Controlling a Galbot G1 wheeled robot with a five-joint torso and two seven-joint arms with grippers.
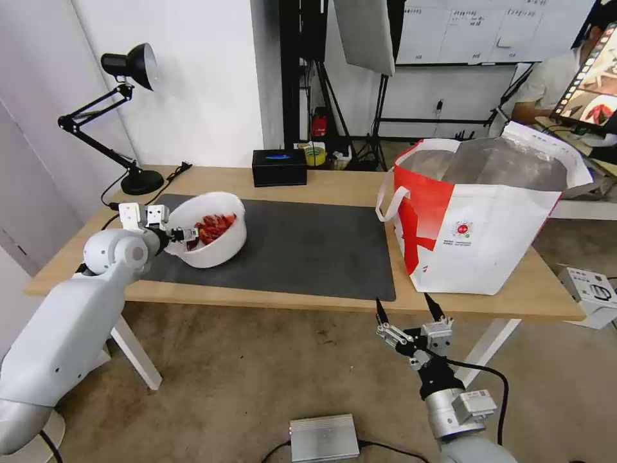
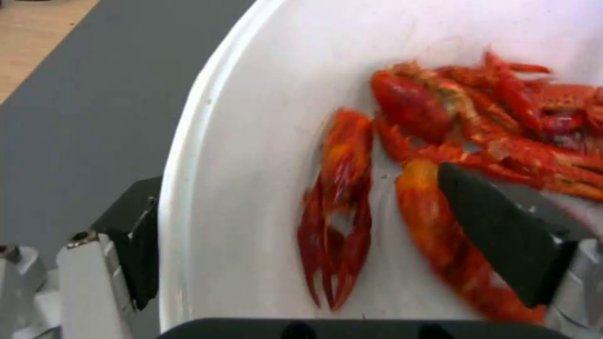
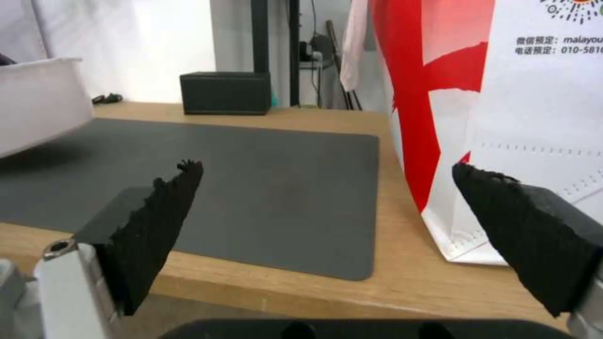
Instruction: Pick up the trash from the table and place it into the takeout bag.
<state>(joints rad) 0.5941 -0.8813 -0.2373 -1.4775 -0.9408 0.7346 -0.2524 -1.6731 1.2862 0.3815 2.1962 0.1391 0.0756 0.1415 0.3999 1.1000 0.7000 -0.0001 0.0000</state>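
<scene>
One finger [image 2: 502,230] of the left gripper [image 1: 182,235] is seen inside the bowl [image 1: 215,247], lying over the red shells [image 2: 477,122], while the other is set against the outside of the white wall; the rim is thus between them, but not yet pinched. In the head view the bowl is tilted, with its open side turned toward the gripper, and is seen at the left part of the dark mat [image 1: 308,251]; whether its base is touching the mat cannot be told, though the shadow beneath it in the right wrist view suggests that one side of it is raised.

The step in hand is judged to be the grasping of the bowl, the grasp being not yet made; a lift and a sweep across the mat to the open mouth of the bag [image 1: 488,225] would be called for next, with the bowl kept level enough that the shells are not spilled.

The right gripper [image 1: 411,307] is held low before the table's [image 1: 347,186] front edge, near the bag's corner, its fingers spread wide and nothing between them.

The open fingers astride the rim and the shells are given closely by the left wrist view; the bag, standing upright at the right end of the table, well apart from the bowl, is placed by the head view; the underside of the bowl is offered by the right wrist view alone.
</scene>
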